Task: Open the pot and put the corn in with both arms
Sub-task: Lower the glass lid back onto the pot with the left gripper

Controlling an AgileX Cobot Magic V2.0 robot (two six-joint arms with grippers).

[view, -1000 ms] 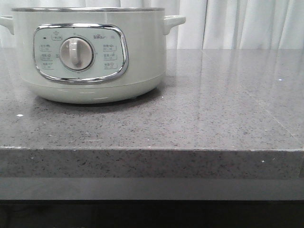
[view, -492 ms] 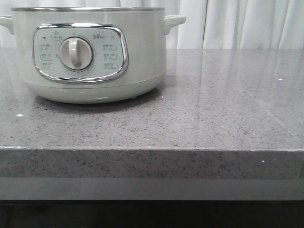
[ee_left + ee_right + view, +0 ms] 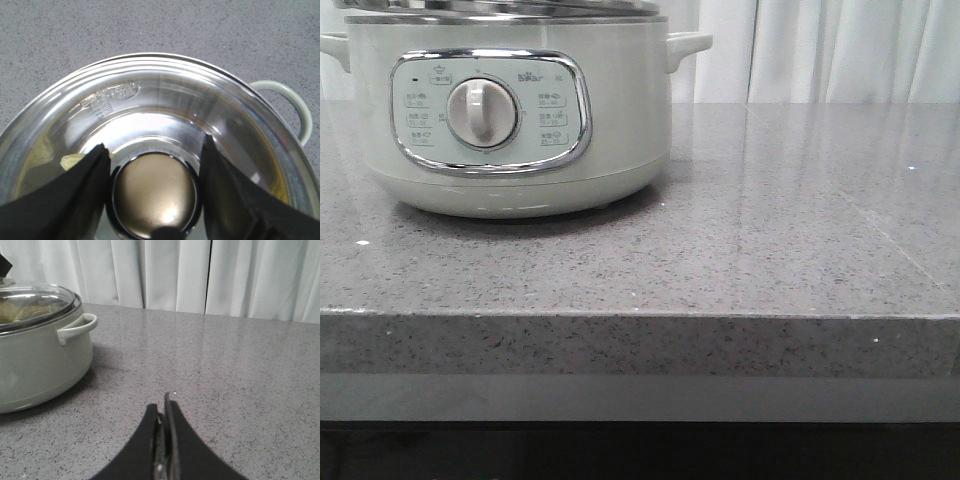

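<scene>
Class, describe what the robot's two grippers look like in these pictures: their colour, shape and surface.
Only the fingers show. The left gripper has two broad matte black fingers, wedge-shaped and tapering to blunt tips. The right gripper has the same plain black fingers, curving to narrow points, with a thin grey metal strip between them. No cables, markings or labels are visible.

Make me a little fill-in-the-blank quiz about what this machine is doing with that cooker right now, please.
1. The left gripper has its fingers on either side of the lid's round ____.
2. The glass lid sits on the ____.
3. The right gripper holds nothing and its fingers are ____.
4. The control panel has one round ____ at its middle.

Missing words: knob; pot; shut; dial
</scene>
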